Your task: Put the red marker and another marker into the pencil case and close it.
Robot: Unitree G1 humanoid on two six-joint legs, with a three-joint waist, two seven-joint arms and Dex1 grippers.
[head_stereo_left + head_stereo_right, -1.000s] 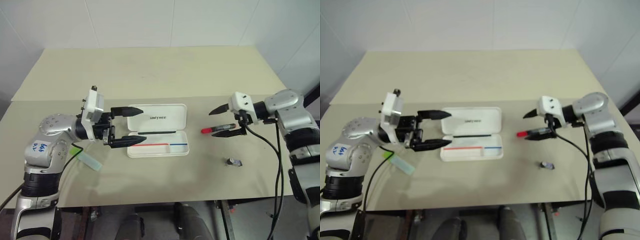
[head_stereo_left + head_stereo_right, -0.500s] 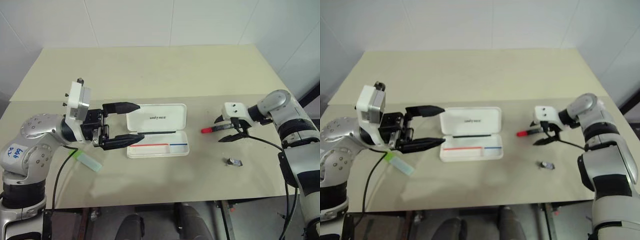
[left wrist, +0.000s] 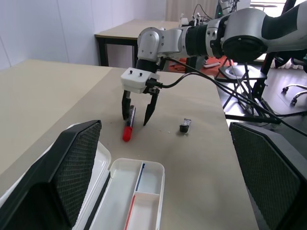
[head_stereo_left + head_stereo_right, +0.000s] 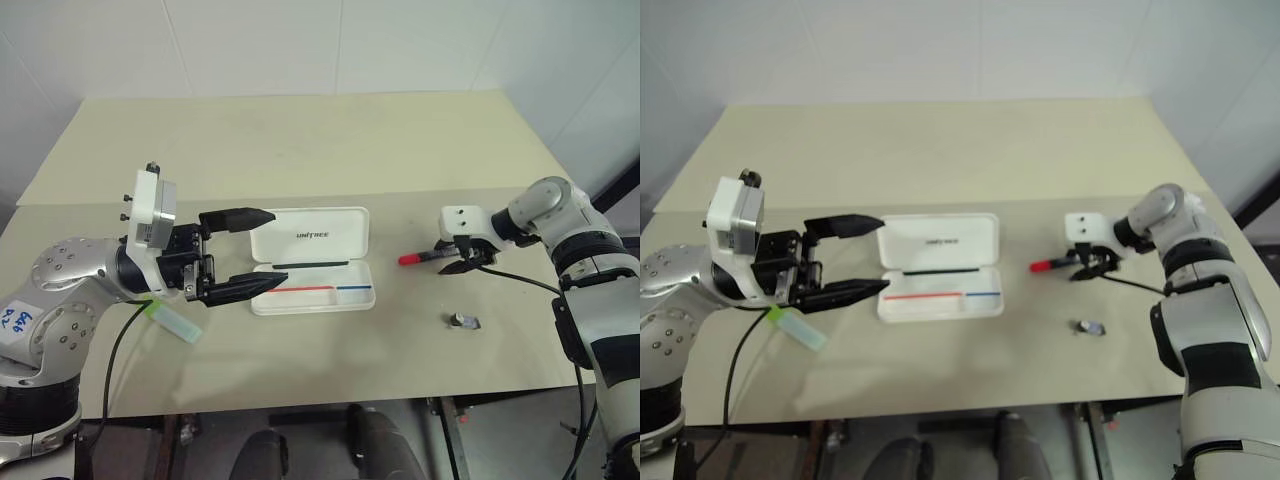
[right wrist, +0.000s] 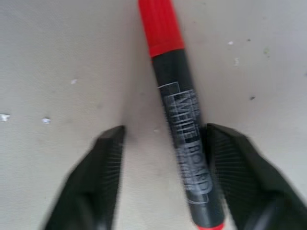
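With jaws wide and empty, left gripper [image 4: 262, 252] hangs by open pencil case [image 4: 312, 261], green marker [image 4: 172, 315] lying below. Farther off, right gripper [image 5: 163, 160] partly open around red marker [image 5: 181, 108] on table [image 4: 300, 150], 1 finger [image 5: 232, 165] touching, not lifted.

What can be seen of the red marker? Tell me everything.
The red marker is a slim pen with a black barrel and a red cap, white lettering printed along the barrel. It lies flat on the beige table, right of the open pencil case, cap end pointing toward the case. The right gripper straddles its barrel, one finger against it, the other apart; it is not yet clamped.
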